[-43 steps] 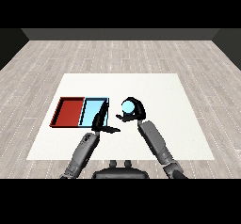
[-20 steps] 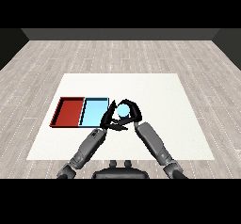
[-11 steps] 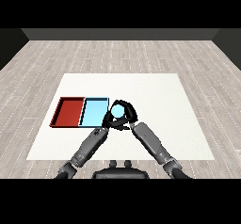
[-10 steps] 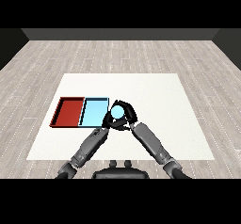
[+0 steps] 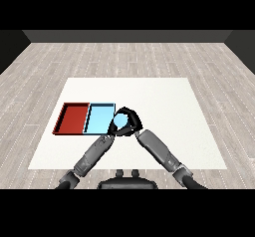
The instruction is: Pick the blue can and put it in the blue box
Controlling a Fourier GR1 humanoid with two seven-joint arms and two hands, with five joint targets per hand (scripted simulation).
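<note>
Beside blue tray [image 5: 99,117], can [image 5: 120,122] upright.

Matt white table [image 5: 164,96], seemingly wood-plank floor [image 5: 124,57].

The right robot hand [image 5: 130,123], curled round the blue can [image 5: 120,122], has carried it leftward across the desk [image 5: 174,106], from well to the right of the light blue tray [image 5: 99,118] to that tray's right edge. The can now overlaps the tray's right edge. The left robot hand, plainly seen two seconds ago, is now mostly hidden behind the right one.
</note>
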